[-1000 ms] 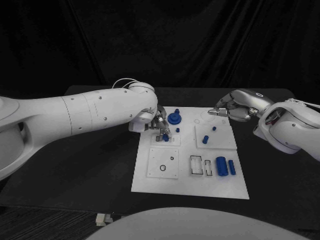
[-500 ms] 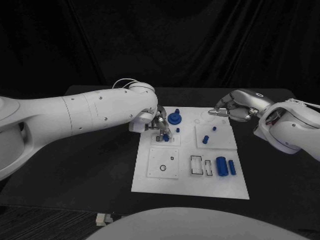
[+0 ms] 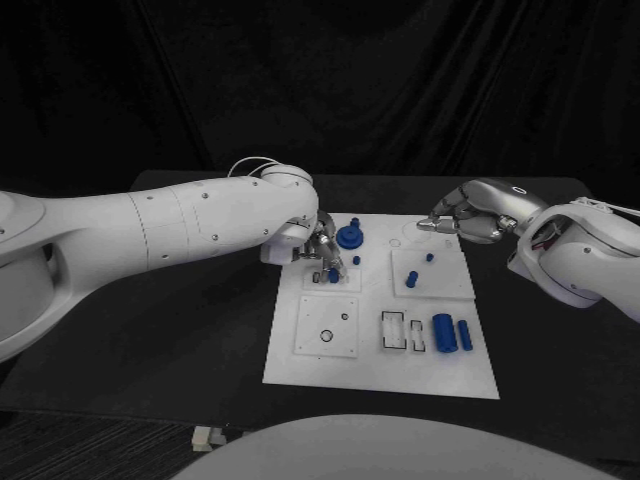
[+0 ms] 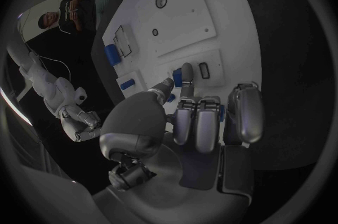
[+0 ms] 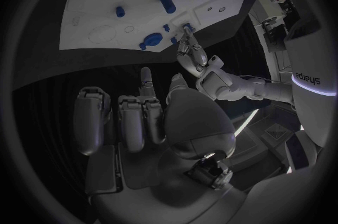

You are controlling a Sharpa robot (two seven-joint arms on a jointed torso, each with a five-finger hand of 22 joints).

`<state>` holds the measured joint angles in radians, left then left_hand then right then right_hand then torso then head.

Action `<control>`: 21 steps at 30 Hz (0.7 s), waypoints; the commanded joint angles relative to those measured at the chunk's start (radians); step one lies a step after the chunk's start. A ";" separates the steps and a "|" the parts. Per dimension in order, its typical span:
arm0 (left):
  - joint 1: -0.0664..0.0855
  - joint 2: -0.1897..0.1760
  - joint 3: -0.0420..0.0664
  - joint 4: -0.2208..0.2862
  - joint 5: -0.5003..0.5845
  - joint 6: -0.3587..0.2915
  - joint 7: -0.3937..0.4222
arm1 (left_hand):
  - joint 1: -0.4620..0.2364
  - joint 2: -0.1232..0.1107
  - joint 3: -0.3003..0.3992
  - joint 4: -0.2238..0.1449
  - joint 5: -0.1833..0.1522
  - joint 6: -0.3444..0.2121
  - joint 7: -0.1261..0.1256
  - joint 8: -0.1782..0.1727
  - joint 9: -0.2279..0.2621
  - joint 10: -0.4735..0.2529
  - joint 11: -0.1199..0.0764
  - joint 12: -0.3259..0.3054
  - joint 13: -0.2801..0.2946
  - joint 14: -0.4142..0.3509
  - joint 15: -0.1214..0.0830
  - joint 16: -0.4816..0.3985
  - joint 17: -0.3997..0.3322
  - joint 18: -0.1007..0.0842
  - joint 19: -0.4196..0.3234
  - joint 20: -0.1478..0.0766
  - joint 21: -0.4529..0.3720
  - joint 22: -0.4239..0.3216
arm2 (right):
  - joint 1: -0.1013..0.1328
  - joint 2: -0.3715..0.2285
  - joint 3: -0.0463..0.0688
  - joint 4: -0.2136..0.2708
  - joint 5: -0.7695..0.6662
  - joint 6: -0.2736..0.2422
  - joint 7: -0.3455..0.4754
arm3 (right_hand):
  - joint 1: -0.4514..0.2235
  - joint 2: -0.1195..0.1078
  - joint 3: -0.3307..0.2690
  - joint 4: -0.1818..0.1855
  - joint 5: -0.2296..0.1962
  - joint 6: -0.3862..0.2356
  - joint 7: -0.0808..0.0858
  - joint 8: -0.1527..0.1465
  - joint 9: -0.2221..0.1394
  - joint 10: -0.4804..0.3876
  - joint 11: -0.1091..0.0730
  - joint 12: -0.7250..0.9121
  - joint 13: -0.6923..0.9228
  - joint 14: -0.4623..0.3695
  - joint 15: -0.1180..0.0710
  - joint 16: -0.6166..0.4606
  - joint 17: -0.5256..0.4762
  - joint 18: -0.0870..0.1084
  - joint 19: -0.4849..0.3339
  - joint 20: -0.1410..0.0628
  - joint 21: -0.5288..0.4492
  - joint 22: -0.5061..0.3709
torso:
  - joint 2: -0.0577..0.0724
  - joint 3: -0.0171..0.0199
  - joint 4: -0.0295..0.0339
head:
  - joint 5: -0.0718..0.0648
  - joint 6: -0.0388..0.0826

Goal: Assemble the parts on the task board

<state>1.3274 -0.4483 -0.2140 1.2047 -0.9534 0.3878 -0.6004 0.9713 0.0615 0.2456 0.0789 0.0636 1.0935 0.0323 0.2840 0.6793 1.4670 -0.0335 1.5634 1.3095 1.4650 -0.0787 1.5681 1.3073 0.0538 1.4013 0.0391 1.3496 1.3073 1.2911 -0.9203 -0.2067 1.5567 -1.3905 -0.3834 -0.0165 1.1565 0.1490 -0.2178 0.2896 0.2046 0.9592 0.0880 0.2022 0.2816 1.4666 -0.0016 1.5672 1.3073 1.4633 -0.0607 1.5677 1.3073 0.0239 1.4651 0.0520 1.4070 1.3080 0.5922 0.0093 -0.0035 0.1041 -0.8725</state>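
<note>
The left hand (image 3: 314, 246) stands over the far left corner of the task board (image 3: 384, 375). Its fingertips (image 4: 186, 75) point down at a small blue part (image 3: 332, 274) that stands in a oblong plate of the board, just beside a slot. In the left wrist view this part (image 4: 177, 74) sits between the thumb tip and a finger tip, and it seems pinched there, with the other fingers curled near. Its long axis looks upright, so I judge the coming move goes straight down or up along this axis.

The blue knob (image 3: 349, 236) is just beyond the left hand, further from the robot. The right hand (image 3: 467, 220) hangs at the far right corner of the board, fingers curled and holding nothing, well apart from the part. The left hand is clearly the nearer one.
</note>
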 commanded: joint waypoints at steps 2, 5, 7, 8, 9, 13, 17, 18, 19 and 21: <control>-0.002 0.005 0.001 -0.001 0.003 0.008 0.012 | 0.016 0.003 -0.009 0.001 0.003 0.003 -0.004 0.015 0.018 0.095 -0.007 -0.006 0.249 0.106 -0.007 0.003 0.263 0.011 0.001 -0.009 -0.007 0.057 | -0.003 0.000 0.001 0.000 -0.002 0.007 -0.016 | 0.012 0.002 -0.004 0.000 0.005 0.009 0.001 0.005 0.001 0.104 0.009 0.004 0.263 0.107 0.007 0.002 0.262 0.020 0.012 0.006 -0.004 0.205 | 0.000 0.0001 -0.0002 | 0.000 0.000; -0.003 0.005 0.001 -0.002 0.003 0.007 0.012 | 0.021 0.005 -0.015 0.003 0.004 -0.003 -0.006 0.028 0.041 0.095 -0.009 -0.006 0.249 0.106 -0.009 0.003 0.263 0.010 0.002 -0.011 -0.007 0.059 | -0.003 -0.001 0.001 0.001 -0.002 0.007 -0.016 | 0.012 0.002 -0.004 0.000 0.005 0.009 0.001 0.005 0.001 0.104 0.009 0.004 0.263 0.107 0.007 0.002 0.262 0.020 0.012 0.006 -0.004 0.205 | -0.001 0.0001 -0.0004 | -0.001 0.000; -0.003 0.006 0.001 -0.003 0.003 0.008 0.012 | 0.025 0.005 -0.019 0.004 0.004 -0.007 -0.008 0.039 0.058 0.095 -0.010 -0.006 0.249 0.106 -0.010 0.003 0.263 0.010 0.002 -0.012 -0.009 0.059 | -0.003 -0.003 0.001 0.001 -0.002 0.006 -0.017 | 0.012 0.002 -0.004 0.000 0.005 0.009 0.001 0.005 0.001 0.104 0.009 0.004 0.263 0.107 0.007 0.002 0.262 0.020 0.012 0.006 -0.004 0.205 | 0.000 0.0002 -0.0002 | -0.002 0.000; -0.003 0.006 0.001 -0.003 0.003 0.008 0.012 | 0.026 0.006 -0.021 0.004 0.004 -0.008 -0.009 0.045 0.069 0.095 -0.011 -0.006 0.249 0.106 -0.010 0.003 0.263 0.011 0.002 -0.013 -0.009 0.060 | -0.003 -0.003 0.001 0.002 -0.002 0.006 -0.017 | 0.012 0.002 -0.004 0.000 0.005 0.009 0.001 0.005 0.001 0.104 0.009 0.004 0.263 0.107 0.007 0.002 0.262 0.020 0.012 0.006 -0.004 0.205 | 0.000 0.0002 -0.0002 | -0.002 0.000; -0.003 0.006 0.001 -0.003 0.003 0.008 0.012 | 0.028 0.006 -0.023 0.005 0.004 -0.010 -0.009 0.050 0.076 0.095 -0.012 -0.006 0.249 0.106 -0.011 0.003 0.263 0.010 0.002 -0.013 -0.009 0.061 | -0.003 -0.003 0.001 0.002 -0.002 0.006 -0.017 | 0.012 0.002 -0.004 0.000 0.005 0.009 0.001 0.005 0.001 0.104 0.009 0.004 0.263 0.107 0.007 0.002 0.262 0.020 0.012 0.006 -0.004 0.205 | 0.000 0.0001 -0.0001 | -0.002 0.000; -0.004 0.008 0.001 -0.006 0.003 0.009 0.012 | 0.031 0.008 -0.026 0.006 0.004 -0.014 -0.011 0.061 0.095 0.095 -0.013 -0.006 0.248 0.106 -0.012 0.003 0.263 0.010 0.003 -0.015 -0.010 0.062 | -0.003 -0.005 0.001 0.003 -0.002 0.005 -0.017 | 0.012 0.002 -0.004 0.000 0.005 0.009 0.001 0.005 0.001 0.104 0.009 0.004 0.263 0.107 0.007 0.002 0.262 0.020 0.012 0.006 -0.004 0.205 | 0.000 -0.0001 -0.0005 | -0.001 0.000; -0.005 0.010 0.001 -0.007 0.003 0.012 0.012 | 0.039 0.010 -0.029 0.005 0.007 -0.019 -0.014 0.075 0.119 0.096 -0.015 -0.005 0.250 0.106 -0.013 0.003 0.263 0.010 0.004 -0.016 -0.010 0.064 | -0.003 -0.005 0.001 0.003 -0.002 0.005 -0.017 | 0.012 0.002 -0.004 0.000 0.005 0.009 0.001 0.005 0.001 0.104 0.009 0.004 0.263 0.107 0.007 0.002 0.262 0.020 0.012 0.006 -0.004 0.205 | -0.001 -0.0003 -0.0007 | 0.000 0.000; -0.006 0.010 0.001 -0.007 0.003 0.013 0.012 | 0.041 0.009 -0.029 0.004 0.008 -0.019 -0.015 0.079 0.126 0.096 -0.016 -0.005 0.250 0.106 -0.014 0.003 0.263 0.010 0.006 -0.017 -0.009 0.066 | -0.003 -0.005 0.001 0.004 -0.002 0.005 -0.017 | 0.012 0.002 -0.004 0.000 0.005 0.009 0.001 0.005 0.001 0.104 0.009 0.004 0.263 0.107 0.007 0.002 0.262 0.020 0.012 0.006 -0.004 0.205 | -0.001 -0.0002 -0.0004 | 0.001 0.000; -0.006 0.011 0.001 -0.008 0.003 0.013 0.012 | 0.050 0.010 -0.029 -0.001 0.019 -0.021 -0.017 0.089 0.140 0.097 -0.018 -0.004 0.251 0.106 -0.016 0.003 0.263 0.010 0.007 -0.018 -0.009 0.067 | -0.003 -0.005 0.001 0.004 -0.002 0.005 -0.017 | 0.012 0.002 -0.004 0.000 0.005 0.009 0.001 0.005 0.001 0.104 0.009 0.004 0.263 0.107 0.007 0.002 0.262 0.020 0.012 0.006 -0.004 0.205 | 0.000 -0.0001 -0.0003 | 0.001 0.000; -0.006 0.011 0.001 -0.008 0.003 0.014 0.011 | 0.054 0.010 -0.028 -0.004 0.025 -0.023 -0.018 0.092 0.147 0.096 -0.019 -0.004 0.251 0.106 -0.016 0.003 0.263 0.010 0.007 -0.019 -0.009 0.068 | -0.003 -0.005 0.001 0.004 -0.002 0.005 -0.017 | 0.012 0.002 -0.004 0.000 0.005 0.009 0.001 0.005 0.001 0.104 0.009 0.004 0.263 0.107 0.007 0.002 0.262 0.020 0.012 0.006 -0.004 0.205 | 0.000 -0.0001 -0.0002 | 0.001 0.000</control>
<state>1.3235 -0.4399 -0.2138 1.1965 -0.9536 0.3893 -0.6001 1.0184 0.0715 0.2196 0.0800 0.0867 1.0753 0.0142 0.3734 0.8244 1.4666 -0.0481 1.5634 1.3096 1.4655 -0.0862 1.5681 1.3073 0.0537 1.4087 0.0245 1.3450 1.3081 1.2908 -0.9238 -0.2067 1.5583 -1.3905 -0.3814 -0.0178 1.1565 0.1490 -0.2177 0.2896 0.2045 0.9592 0.0880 0.2022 0.2814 1.4666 -0.0016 1.5672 1.3073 1.4633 -0.0607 1.5677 1.3073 0.0238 1.4651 0.0520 1.4070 1.3078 0.5920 0.0092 -0.0038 0.1046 -0.8725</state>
